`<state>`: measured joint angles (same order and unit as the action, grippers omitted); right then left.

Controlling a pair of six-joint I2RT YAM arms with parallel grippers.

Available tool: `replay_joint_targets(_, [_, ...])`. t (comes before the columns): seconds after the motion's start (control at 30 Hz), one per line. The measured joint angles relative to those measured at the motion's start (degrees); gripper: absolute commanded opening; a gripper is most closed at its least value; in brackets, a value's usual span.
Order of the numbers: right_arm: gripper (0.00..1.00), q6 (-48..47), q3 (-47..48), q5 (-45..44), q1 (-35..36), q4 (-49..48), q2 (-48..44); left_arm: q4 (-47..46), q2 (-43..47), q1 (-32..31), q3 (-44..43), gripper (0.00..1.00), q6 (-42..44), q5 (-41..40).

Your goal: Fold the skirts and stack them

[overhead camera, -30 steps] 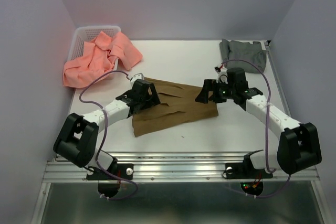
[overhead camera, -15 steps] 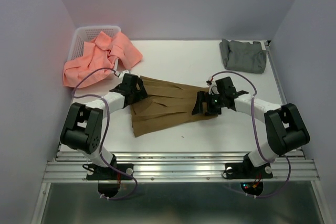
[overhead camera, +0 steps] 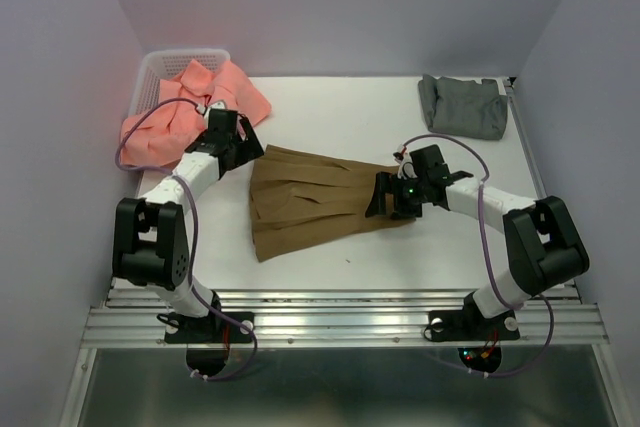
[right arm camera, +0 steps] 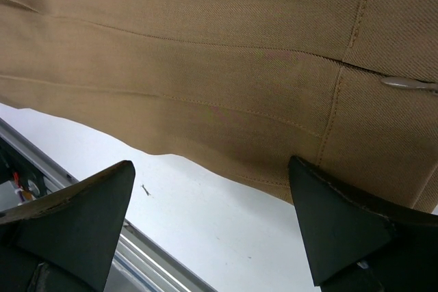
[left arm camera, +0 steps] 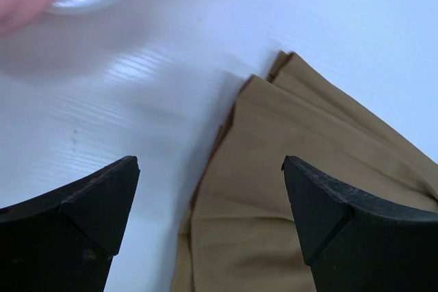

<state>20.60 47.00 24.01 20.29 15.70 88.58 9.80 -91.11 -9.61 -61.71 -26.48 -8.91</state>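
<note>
The tan-brown pleated skirt (overhead camera: 320,202) lies spread flat in the middle of the table. My left gripper (overhead camera: 245,144) hovers open at its far left corner; in the left wrist view that corner (left arm camera: 308,141) shows between the open gripper's (left arm camera: 209,162) fingers, apart from them. My right gripper (overhead camera: 383,199) stands open at the skirt's right end, over its near edge (right arm camera: 205,46), with bare table between the gripper's (right arm camera: 211,162) fingers. The salmon-pink skirt (overhead camera: 190,112) lies crumpled at the back left. The grey skirt (overhead camera: 462,107) lies folded at the back right.
A white lattice basket (overhead camera: 165,65) stands at the back left, with the pink skirt spilling from it onto the white table (overhead camera: 340,112). The metal rail (overhead camera: 340,322) runs along the near edge. A zipper pull (right arm camera: 407,83) shows on the tan skirt's waistband.
My left gripper has drawn back and to the left, from over the tan skirt's left part to its far corner. My right gripper dropped onto the skirt's right end, then held still.
</note>
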Motion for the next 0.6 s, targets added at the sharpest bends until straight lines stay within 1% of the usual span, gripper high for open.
replay_joint_targets(0.13, [1.00,-0.3,0.2,-0.1,0.0,0.3,-0.2,-1.1,4.9,-2.2,3.4,0.99,-0.2,8.3])
replay_joint_targets(0.2, [1.00,-0.3,0.2,-0.4,0.0,0.3,-0.2,-2.8,9.1,-5.3,6.4,0.99,-0.9,13.0])
replay_joint_targets(0.23, [1.00,-0.3,0.2,-0.5,0.0,0.3,-0.2,-4.2,11.7,-8.1,7.8,0.99,-1.5,15.3])
replay_joint_targets(0.33, [1.00,-0.3,0.2,-1.0,0.0,0.3,-0.2,-8.8,14.6,-14.6,9.7,0.99,-3.1,21.0])
replay_joint_targets(0.4, [1.00,-0.3,0.2,-1.2,0.0,0.3,-0.2,-11.0,13.5,-18.0,9.7,0.99,-3.6,22.9])
replay_joint_targets(0.5, [1.00,-0.3,0.2,-1.6,0.0,0.3,-0.2,-13.0,8.9,-22.4,9.8,0.99,-4.3,24.0])
replay_joint_targets(0.6, [1.00,-0.3,0.2,-2.1,0.0,0.3,-0.2,-13.3,4.3,-24.5,11.0,0.99,-5.0,23.1])
